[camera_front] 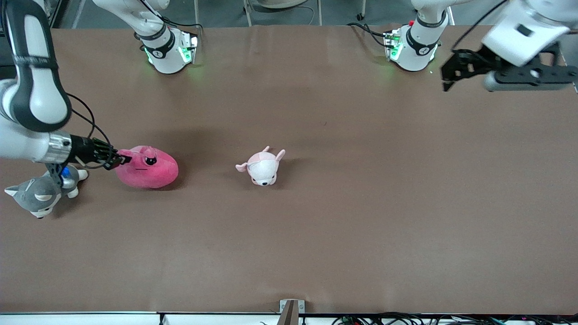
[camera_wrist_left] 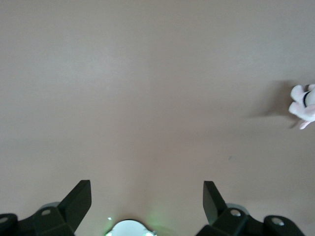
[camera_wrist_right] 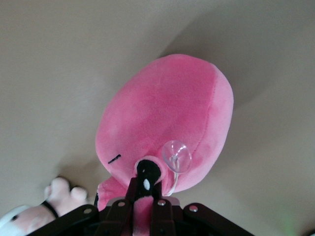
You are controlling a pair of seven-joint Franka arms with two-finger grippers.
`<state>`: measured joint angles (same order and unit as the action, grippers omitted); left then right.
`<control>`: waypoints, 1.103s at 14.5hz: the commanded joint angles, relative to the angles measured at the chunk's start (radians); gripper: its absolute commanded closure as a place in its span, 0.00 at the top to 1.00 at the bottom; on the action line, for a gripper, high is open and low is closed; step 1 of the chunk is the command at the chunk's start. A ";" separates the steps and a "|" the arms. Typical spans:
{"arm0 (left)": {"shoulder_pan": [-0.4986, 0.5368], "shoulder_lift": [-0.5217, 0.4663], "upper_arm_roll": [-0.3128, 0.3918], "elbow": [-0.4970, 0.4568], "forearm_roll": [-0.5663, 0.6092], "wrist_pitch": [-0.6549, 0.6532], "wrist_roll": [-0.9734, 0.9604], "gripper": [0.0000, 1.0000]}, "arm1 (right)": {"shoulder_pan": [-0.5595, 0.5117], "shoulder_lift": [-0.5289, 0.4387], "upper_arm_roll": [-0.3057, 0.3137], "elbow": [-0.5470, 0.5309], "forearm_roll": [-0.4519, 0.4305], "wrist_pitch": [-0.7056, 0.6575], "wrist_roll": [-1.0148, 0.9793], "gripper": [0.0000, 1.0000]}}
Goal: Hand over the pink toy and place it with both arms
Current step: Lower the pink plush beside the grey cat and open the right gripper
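Right gripper (camera_front: 118, 159) pinches pink toy (camera_front: 149, 167) at its end — fingers clamped narrow on plush, toy held above table (camera_front: 343, 225). Left gripper (camera_front: 447, 76) spread wide over bare tabletop — moving.

Open brown table (camera_front: 343, 234) takes up most of the scene, with 3 plush toys as the only things in the way. The pink toy (camera_front: 149, 167) hangs toward the right arm's end, pinched at its 9 o'clock end by the right gripper (camera_front: 118, 159). At its 8 o'clock, just beside that gripper's wrist, the grey-and-white husky plush (camera_front: 38, 194) narrows the passage there. At the pink toy's 3 o'clock, well apart, lies the small pale pink plush (camera_front: 263, 168), leaving a bare lane between them. The left gripper (camera_front: 447, 76) hangs open over bare table at the left arm's end.
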<state>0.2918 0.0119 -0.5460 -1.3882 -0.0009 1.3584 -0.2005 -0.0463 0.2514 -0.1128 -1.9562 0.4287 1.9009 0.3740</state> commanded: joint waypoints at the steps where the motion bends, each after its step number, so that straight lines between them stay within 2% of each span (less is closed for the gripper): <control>1: 0.105 -0.036 -0.006 -0.054 -0.030 0.001 0.116 1.00 | -0.020 0.037 0.022 0.011 0.027 0.016 -0.073 0.03; 3: 0.156 -0.036 -0.006 -0.069 -0.030 0.007 0.168 1.00 | -0.021 0.048 0.022 0.013 0.065 0.015 -0.105 0.05; 4: 0.170 -0.036 -0.006 -0.071 -0.030 0.011 0.183 1.00 | -0.021 0.051 0.022 0.013 0.074 0.015 -0.130 0.15; 6: 0.190 -0.036 -0.006 -0.071 -0.030 0.024 0.202 1.00 | -0.021 0.058 0.022 0.031 0.068 0.017 -0.159 1.00; 8: 0.207 -0.036 -0.006 -0.069 -0.030 0.031 0.225 1.00 | -0.011 0.058 0.022 0.081 0.020 0.007 -0.216 1.00; 14: 0.208 -0.024 -0.008 -0.057 -0.008 0.059 0.223 1.00 | 0.040 0.058 0.030 0.296 -0.331 -0.028 -0.262 1.00; 16: 0.211 -0.017 -0.008 -0.058 0.001 0.070 0.220 1.00 | 0.065 0.057 0.030 0.368 -0.404 -0.068 -0.343 1.00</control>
<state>0.4875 0.0073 -0.5463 -1.4331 -0.0119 1.4098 0.0015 -0.0040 0.3015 -0.0824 -1.6635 0.0937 1.8776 0.0940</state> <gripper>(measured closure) 0.000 0.000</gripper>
